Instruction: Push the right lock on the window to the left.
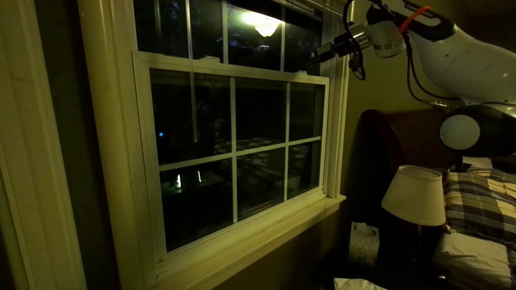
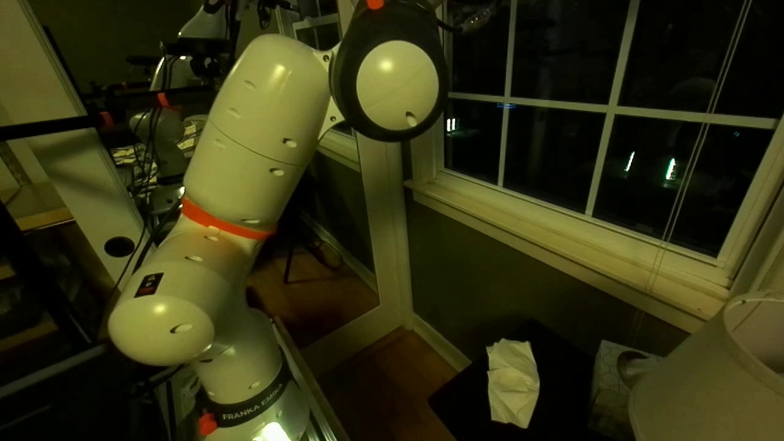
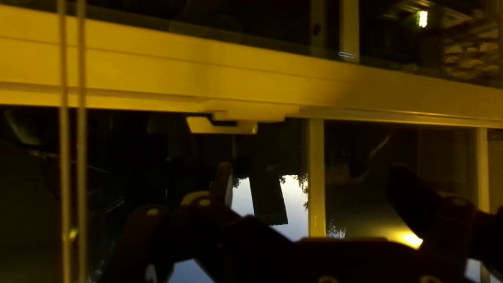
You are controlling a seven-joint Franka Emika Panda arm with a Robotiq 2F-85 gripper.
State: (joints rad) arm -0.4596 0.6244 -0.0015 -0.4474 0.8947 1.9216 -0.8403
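The window's right lock (image 1: 300,73) is a small pale latch on top of the lower sash's rail. In the wrist view, which stands upside down, the lock (image 3: 251,112) has its lever (image 3: 220,125) sticking out to the picture's left. My gripper (image 1: 314,55) is just above and beside the right lock in an exterior view. In the wrist view my gripper (image 3: 310,169) is a dark silhouette with its fingers spread wide and nothing between them. The fingers look apart from the lock. The left lock (image 1: 210,59) sits farther along the rail.
Blind cords (image 3: 72,157) hang near the lock. A clear wand (image 1: 193,100) hangs before the window. The sill (image 1: 258,237) juts out below. A lamp (image 1: 415,195), a tissue box (image 1: 364,243) and a bed (image 1: 479,193) stand to the side.
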